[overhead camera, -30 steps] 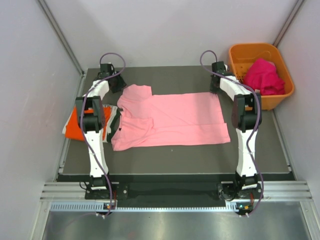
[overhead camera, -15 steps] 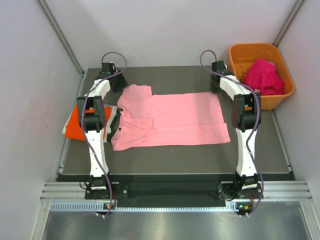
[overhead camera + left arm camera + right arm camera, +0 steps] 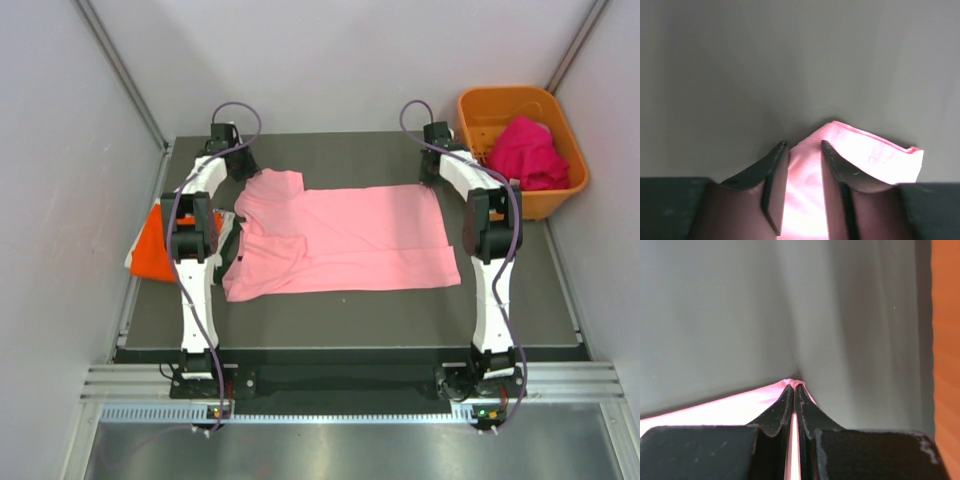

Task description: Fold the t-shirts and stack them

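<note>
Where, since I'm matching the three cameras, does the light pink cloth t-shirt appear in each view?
Top external: light pink cloth t-shirt spread flat mid-table, between both arms.
Left wrist: bottom centre, a corner between the parted fingers of the left end effector.
Right wrist: bottom left to centre, edge pinched in the shut right end effector.
Shared landmark: the dark grey table top beneath it.

Robot lab test cell, not a home. Plain white panels (image 3: 330, 60) close in three sides, joined by bare metal struts (image 3: 118, 70). Two white arms, left arm (image 3: 192, 300) and right arm (image 3: 487, 300), stand at the near edge of a dark-matted table (image 3: 350, 315), with purple cables (image 3: 236, 108) looped over them. A slotted aluminium rail (image 3: 340, 385) and a steel sheet (image 3: 340, 450) lie in front. The household goods seen are a pink t-shirt (image 3: 350, 240), an orange cloth and an orange plastic basket (image 3: 573, 190) with a magenta cloth in it.
</note>
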Controlling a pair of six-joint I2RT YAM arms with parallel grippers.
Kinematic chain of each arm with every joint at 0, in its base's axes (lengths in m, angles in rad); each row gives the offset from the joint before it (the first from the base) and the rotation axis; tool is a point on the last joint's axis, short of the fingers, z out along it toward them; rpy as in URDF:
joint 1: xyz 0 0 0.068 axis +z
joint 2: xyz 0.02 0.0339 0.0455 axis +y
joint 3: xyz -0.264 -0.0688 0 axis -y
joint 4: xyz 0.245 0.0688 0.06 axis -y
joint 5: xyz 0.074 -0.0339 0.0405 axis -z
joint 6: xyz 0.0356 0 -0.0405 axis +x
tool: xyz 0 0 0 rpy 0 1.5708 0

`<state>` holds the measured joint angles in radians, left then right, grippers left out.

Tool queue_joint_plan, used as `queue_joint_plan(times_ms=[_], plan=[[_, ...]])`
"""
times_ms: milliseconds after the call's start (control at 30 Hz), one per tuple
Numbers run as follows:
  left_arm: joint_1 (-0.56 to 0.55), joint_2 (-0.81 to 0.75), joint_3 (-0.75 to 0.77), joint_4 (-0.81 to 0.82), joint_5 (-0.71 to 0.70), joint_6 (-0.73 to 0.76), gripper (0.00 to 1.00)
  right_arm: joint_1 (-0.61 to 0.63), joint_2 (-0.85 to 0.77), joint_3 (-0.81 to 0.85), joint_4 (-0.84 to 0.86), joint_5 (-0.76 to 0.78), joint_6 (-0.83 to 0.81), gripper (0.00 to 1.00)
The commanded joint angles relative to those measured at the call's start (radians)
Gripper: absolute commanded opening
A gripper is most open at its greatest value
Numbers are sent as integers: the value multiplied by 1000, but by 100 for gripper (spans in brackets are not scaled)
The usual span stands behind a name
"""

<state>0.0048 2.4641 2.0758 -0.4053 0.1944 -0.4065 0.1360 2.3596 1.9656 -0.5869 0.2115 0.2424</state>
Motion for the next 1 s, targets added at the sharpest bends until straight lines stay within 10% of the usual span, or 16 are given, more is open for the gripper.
queue_joint_plan(times_ms=[0, 400, 667, 967], plan=[[0, 32, 33, -39, 19, 14, 41, -6, 23, 22, -28, -9, -11, 0], [-2, -13, -32, -53, 56, 40, 51, -6, 13, 9, -19, -3, -9, 0], [0, -11, -34, -49, 48, 37, 0, -6, -2, -10, -1, 3, -8, 0], [0, -137, -177, 123, 79, 32, 0, -6, -60, -27, 4, 0, 8, 0]])
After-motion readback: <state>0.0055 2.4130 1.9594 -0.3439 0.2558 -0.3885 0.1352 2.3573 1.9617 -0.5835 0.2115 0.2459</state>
